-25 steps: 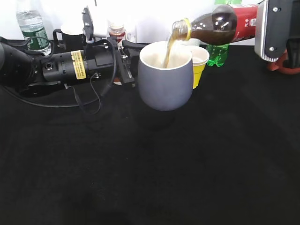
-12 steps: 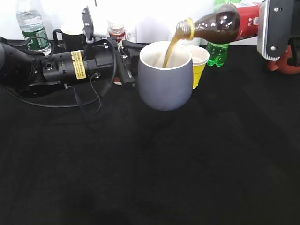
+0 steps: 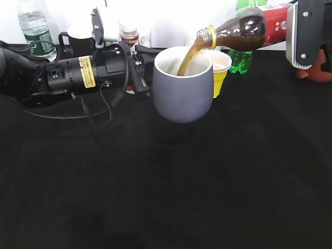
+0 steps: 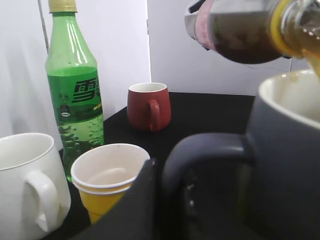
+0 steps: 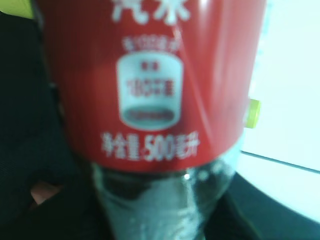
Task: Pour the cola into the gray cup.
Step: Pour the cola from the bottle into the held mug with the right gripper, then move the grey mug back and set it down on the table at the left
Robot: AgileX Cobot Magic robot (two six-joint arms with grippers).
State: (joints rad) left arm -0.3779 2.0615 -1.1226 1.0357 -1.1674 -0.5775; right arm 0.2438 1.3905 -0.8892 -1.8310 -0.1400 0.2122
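Observation:
My left gripper [image 3: 142, 78] is shut on the handle of the gray cup [image 3: 183, 93] and holds it above the black table. The handle and cup wall fill the lower right of the left wrist view [image 4: 280, 165]. My right gripper [image 3: 295, 33] is shut on the cola [image 3: 249, 28], tilted neck-down to the left over the cup's rim. A brown stream runs from the bottle mouth into the cup. The cola's red label fills the right wrist view [image 5: 145, 75]; its neck shows in the left wrist view [image 4: 250, 30].
Behind the cup stand a yellow paper cup [image 3: 220, 72], a green soda bottle [image 4: 75, 100], a reddish-brown mug [image 4: 148, 106] and a white mug [image 4: 27, 185]. A water bottle [image 3: 36, 31] and a black mug [image 3: 78, 39] stand at the back left.
The cola bottle has shifted slightly right and tipped a little more, and the stream keeps flowing into the cup. The cup and left arm have not moved.

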